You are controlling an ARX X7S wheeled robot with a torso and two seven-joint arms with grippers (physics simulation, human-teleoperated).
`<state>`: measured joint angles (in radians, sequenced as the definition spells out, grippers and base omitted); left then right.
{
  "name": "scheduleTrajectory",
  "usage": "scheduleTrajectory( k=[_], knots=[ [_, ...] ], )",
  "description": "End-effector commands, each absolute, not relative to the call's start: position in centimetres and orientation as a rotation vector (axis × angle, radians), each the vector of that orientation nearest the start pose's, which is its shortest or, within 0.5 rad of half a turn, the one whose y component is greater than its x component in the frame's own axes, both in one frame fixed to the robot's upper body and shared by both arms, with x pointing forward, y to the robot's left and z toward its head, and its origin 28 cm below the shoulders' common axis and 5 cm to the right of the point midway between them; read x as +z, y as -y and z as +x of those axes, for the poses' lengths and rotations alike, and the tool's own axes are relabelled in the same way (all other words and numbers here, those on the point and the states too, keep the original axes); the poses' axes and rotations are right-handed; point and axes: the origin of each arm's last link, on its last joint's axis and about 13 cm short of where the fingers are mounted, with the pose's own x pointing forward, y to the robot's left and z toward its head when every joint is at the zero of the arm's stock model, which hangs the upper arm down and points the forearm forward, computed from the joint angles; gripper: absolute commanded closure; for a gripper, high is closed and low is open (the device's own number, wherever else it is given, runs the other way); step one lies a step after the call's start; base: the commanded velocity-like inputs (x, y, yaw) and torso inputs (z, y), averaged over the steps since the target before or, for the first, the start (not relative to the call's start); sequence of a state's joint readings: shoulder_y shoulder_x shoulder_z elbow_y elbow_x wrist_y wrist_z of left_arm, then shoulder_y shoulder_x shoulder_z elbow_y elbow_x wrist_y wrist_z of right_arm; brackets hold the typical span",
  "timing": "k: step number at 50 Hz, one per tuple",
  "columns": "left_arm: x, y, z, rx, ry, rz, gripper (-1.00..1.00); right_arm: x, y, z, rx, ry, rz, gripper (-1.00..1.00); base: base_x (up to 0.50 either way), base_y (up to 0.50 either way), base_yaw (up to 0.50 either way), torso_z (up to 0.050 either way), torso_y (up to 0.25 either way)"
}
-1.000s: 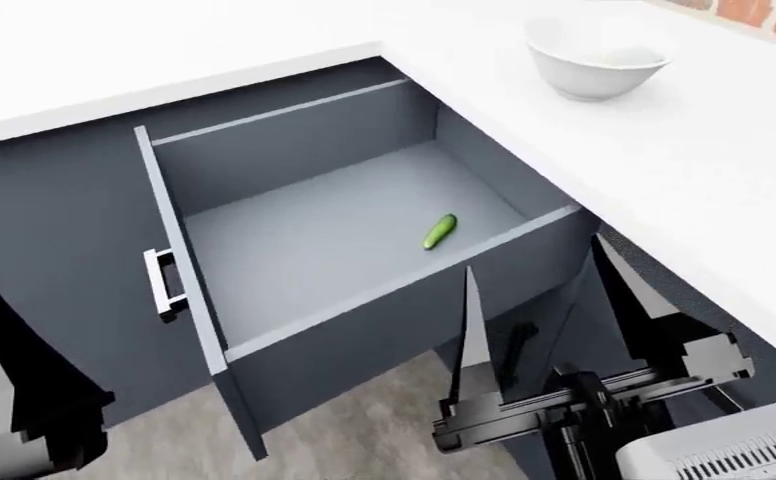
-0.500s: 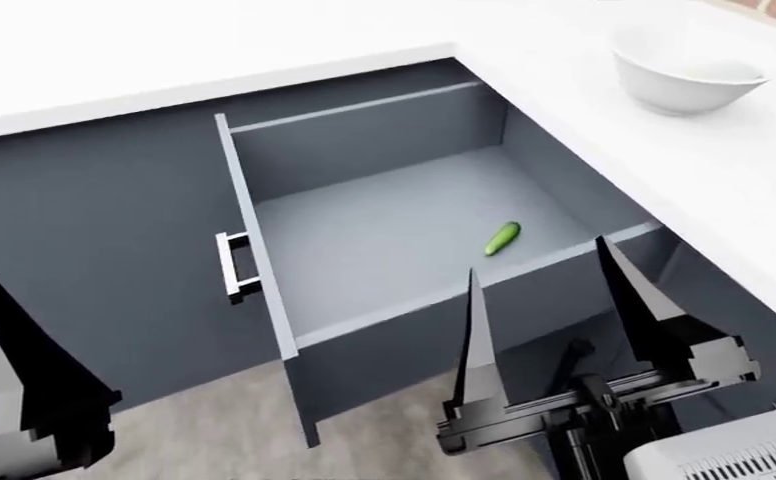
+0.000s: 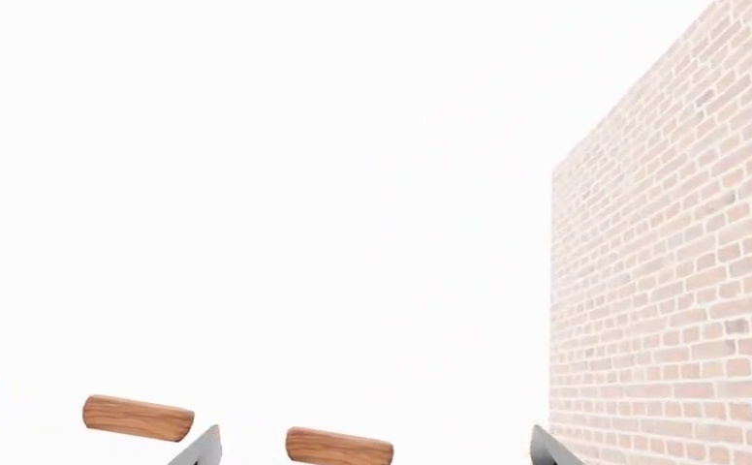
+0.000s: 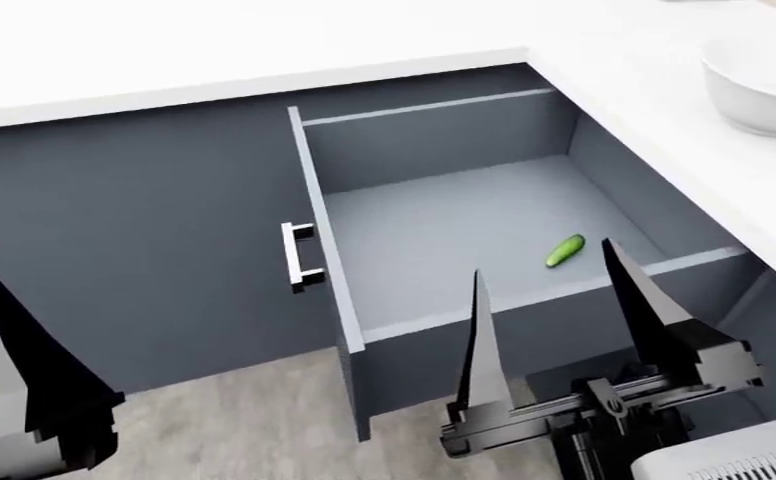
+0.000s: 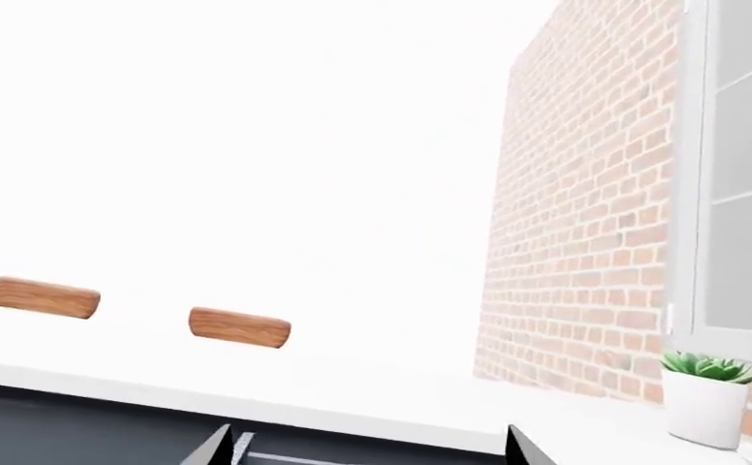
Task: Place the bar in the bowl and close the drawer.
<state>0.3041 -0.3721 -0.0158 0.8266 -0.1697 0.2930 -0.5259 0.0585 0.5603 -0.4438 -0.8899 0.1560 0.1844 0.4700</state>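
Observation:
The drawer (image 4: 468, 215) stands pulled out from the dark cabinet front, its bar handle (image 4: 297, 255) facing left in the head view. A small green cucumber-like item (image 4: 564, 250) lies inside it. The white bowl (image 4: 762, 95) sits on the counter at the far right, partly cut off by the frame edge. The bar does not show in any view. My right gripper (image 4: 542, 258) hangs open in front of the drawer's near side, holding nothing. Only one finger (image 4: 21, 380) of my left gripper (image 3: 376, 438) shows at the lower left; its wrist view shows the tips wide apart and empty.
A white L-shaped countertop (image 4: 228, 40) runs above the cabinets. Grey floor (image 4: 228, 420) lies below the drawer. The wrist views show a brick wall (image 5: 570, 242), wooden pegs (image 5: 239, 327) on a white wall, and a potted plant (image 5: 705, 397) on the counter.
The head view has swung, so the drawer, cucumber item and bowl have shifted to the right in the picture. Both grippers keep their place in the view and stay open.

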Motion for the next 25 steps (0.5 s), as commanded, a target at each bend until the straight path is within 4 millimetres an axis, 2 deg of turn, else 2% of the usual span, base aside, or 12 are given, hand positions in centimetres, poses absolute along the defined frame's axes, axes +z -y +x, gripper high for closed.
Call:
scheduleTrajectory(
  k=[1, 10, 17, 25],
  knots=[
    [15.91, -23.73, 12.67, 0.24, 0.797, -0.082, -1.0, 16.22, 8.65, 15.4, 0.198, 0.589, -0.116, -1.0, 0.0, 0.0, 0.0, 0.0, 0.0],
    [15.99, -23.74, 12.68, 0.237, 0.797, -0.083, -1.0, 16.53, 8.58, 15.08, 0.174, 0.59, -0.12, -1.0, 0.0, 0.0, 0.0, 0.0, 0.0],
    [16.03, -23.79, 12.61, 0.235, 0.8, -0.086, -1.0, 16.77, 8.45, 14.88, 0.218, 0.577, -0.102, -1.0, 0.02, 0.04, 0.0, 0.0, 0.0],
    [16.02, -23.83, 12.58, 0.236, 0.8, -0.088, -1.0, 16.98, 8.34, 14.92, 0.232, 0.579, -0.097, -1.0, 0.28, 0.12, 0.0, 0.0, 0.0]
  ],
)
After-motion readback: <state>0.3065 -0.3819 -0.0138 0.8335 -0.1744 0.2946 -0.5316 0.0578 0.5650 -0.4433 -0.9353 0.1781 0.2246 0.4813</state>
